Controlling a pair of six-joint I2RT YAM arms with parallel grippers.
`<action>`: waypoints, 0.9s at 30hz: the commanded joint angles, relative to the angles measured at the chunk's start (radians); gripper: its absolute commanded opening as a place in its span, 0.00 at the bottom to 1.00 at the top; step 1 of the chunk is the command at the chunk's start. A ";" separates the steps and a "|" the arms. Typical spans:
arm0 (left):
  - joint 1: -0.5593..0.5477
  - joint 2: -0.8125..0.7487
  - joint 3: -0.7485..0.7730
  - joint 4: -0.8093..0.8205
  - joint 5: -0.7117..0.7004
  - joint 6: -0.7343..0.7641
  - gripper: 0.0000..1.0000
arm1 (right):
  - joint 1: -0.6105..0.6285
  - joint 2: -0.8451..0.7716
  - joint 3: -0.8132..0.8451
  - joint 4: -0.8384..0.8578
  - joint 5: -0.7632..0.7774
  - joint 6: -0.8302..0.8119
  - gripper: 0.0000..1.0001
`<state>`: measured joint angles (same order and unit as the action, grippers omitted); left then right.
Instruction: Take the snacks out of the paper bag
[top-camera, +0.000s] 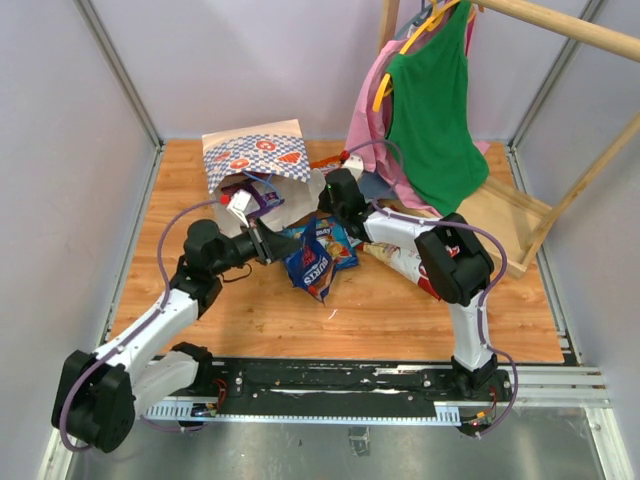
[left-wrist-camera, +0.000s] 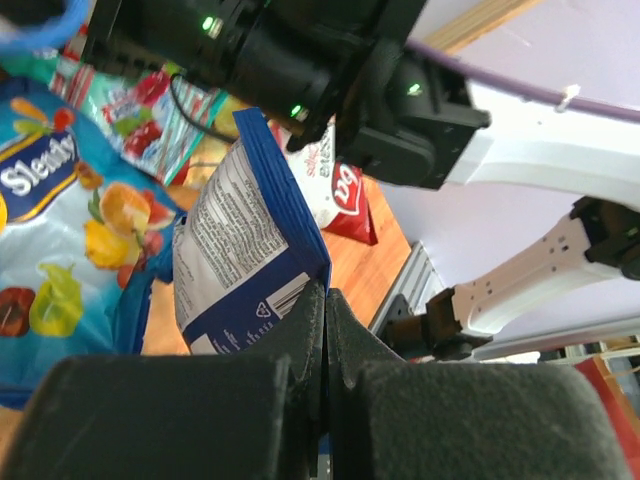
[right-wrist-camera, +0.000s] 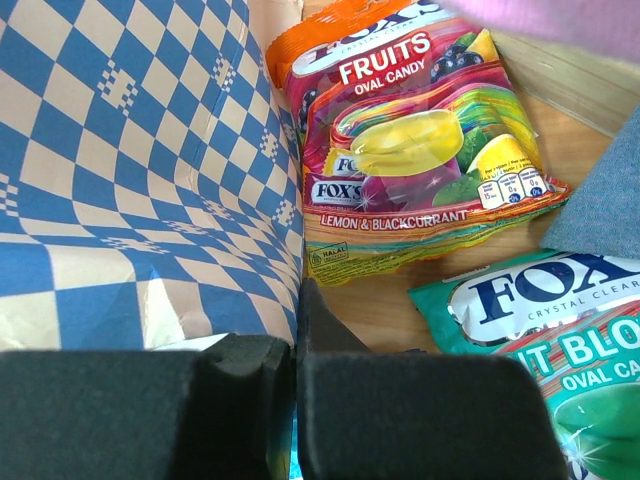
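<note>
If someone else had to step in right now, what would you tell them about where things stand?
Left pincer: shut on a blue packet.
Right pincer: shut on the paper bag, which lies at the back of the table.
Done: several snacks lie out on the wood, including an orange packet and a green packet.
To do: put the blue one down; a purple item shows at the bag's mouth, so probably more to pull.

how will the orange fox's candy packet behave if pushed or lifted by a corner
The candy packet looks glossy, so probably slippery. Its film is crinkled and puffy, so likely floppy and light. It lies flat on the wood, so should slide, not roll.
</note>
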<state>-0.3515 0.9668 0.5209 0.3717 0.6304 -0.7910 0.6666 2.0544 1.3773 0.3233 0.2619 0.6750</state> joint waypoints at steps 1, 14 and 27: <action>-0.014 0.064 -0.101 0.207 0.032 -0.066 0.01 | 0.011 0.020 0.028 -0.009 0.010 -0.018 0.01; -0.048 0.248 -0.237 0.406 -0.009 -0.085 0.00 | 0.010 0.035 0.041 -0.011 0.002 -0.023 0.01; -0.139 0.386 -0.246 0.424 -0.185 -0.064 0.35 | 0.009 0.035 0.043 -0.011 -0.004 -0.039 0.01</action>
<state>-0.4789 1.3094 0.2783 0.7708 0.5095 -0.8745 0.6666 2.0758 1.3960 0.3229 0.2565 0.6571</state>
